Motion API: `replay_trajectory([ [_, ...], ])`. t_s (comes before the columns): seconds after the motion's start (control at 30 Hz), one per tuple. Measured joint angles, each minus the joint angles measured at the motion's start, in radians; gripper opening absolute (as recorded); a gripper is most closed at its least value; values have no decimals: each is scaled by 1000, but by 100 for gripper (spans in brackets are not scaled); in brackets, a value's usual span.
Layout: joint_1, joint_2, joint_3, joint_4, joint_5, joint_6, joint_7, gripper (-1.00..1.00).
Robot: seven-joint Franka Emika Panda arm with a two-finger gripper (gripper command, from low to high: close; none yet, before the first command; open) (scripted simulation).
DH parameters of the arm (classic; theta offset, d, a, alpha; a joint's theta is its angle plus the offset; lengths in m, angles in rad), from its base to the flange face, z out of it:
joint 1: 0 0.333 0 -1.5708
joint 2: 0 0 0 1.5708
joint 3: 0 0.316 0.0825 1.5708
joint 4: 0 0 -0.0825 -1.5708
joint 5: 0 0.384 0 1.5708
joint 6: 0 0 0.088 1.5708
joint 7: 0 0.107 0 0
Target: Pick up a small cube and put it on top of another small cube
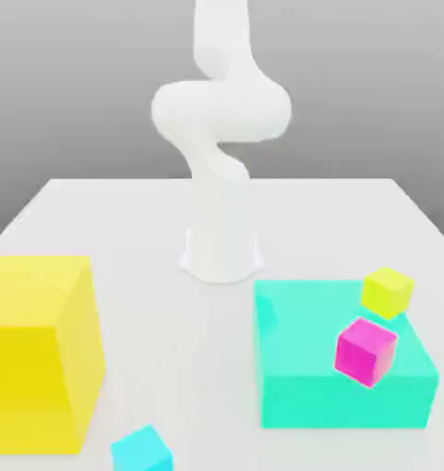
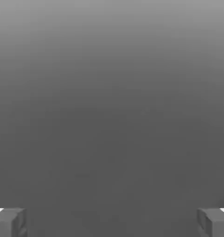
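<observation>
Three small cubes show in the exterior view. A magenta cube and a yellow-green cube sit on the large teal block at the exterior view's right. A small cyan cube lies on the table near the front edge. The white arm rises from its base at the table's middle and runs up out of the picture. In the hand view my gripper is open, its two grey fingertips far apart with nothing between them, facing plain grey background.
A big yellow block stands at the exterior view's left front. The arm's white base stands mid-table. The white table has bare surface between the yellow and teal blocks.
</observation>
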Motion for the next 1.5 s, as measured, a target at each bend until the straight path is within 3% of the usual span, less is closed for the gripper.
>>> replay_trajectory([
  [0.43,-135,478,52,-24,-38,156,345,0],
  [0.9,-183,983,15,-50,-24,323,672,0],
  [1.03,-181,1128,8,-29,-22,425,692,0],
  [1.07,-179,1163,6,-23,-23,453,694,-100],
  [1.3,-179,1171,5,-22,-24,461,694,-100],
  [1.5,-167,980,45,-60,-10,310,656,-100],
])
